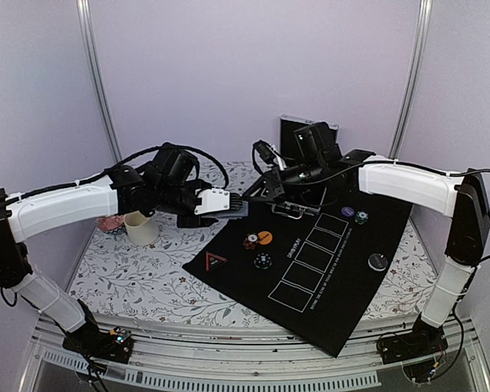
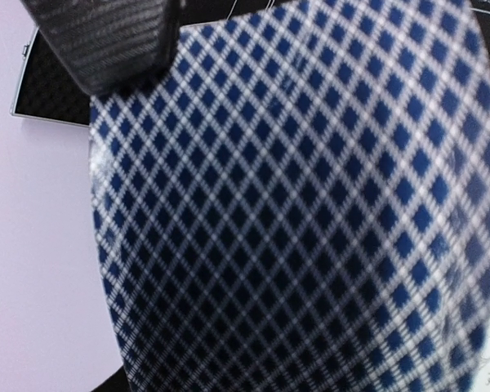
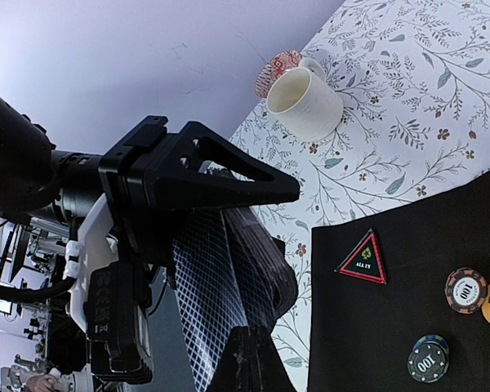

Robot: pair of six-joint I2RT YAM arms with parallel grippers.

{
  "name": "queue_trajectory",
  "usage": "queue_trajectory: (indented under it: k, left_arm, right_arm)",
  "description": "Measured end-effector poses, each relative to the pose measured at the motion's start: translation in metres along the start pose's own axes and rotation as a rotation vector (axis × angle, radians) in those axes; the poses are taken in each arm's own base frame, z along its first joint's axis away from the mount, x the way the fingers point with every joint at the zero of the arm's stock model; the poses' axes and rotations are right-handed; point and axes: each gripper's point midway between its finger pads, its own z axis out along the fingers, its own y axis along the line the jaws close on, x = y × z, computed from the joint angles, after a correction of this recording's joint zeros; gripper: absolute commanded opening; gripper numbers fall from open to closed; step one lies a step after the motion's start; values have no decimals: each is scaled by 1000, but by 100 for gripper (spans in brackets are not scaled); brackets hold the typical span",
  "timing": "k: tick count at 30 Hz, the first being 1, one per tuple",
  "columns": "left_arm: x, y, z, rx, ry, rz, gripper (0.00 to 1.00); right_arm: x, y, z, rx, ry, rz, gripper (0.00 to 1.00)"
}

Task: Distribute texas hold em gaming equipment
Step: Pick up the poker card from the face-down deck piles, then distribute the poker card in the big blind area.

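I see chips point(image 1: 251, 242) out at five o'clock, no cards dealt; left tool point(image 1: 227, 204) clamps deck point(image 3: 208, 302), right tool point(image 1: 255, 198) pinches top card point(image 2: 294, 212).

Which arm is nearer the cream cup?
Left. The left arm hangs right by the cream cup, jaws holding the card deck beyond it. The right arm reaches in from the opposite side, over the black mat.

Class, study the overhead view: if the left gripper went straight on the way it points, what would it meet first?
Most likely the right gripper, shut on the far end of the playing cards that the left gripper holds; depth is uncertain.
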Motion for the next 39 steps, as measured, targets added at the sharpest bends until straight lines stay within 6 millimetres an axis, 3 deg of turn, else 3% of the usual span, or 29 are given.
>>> queue_trajectory:
  k: [19, 29, 39]
  left_arm:
    - [0, -4, 0, 1, -17, -18, 51]
    - [-1, -3, -3, -11, -33, -37, 52]
    - [0, -6, -1, -8, -32, -49, 52]
  right_arm:
    - [-19, 12, -26, -3, -68, -32, 2]
    - [-19, 4, -28, 1, -77, -8, 2]
    - [-33, 14, -53, -4, -143, -33, 2]
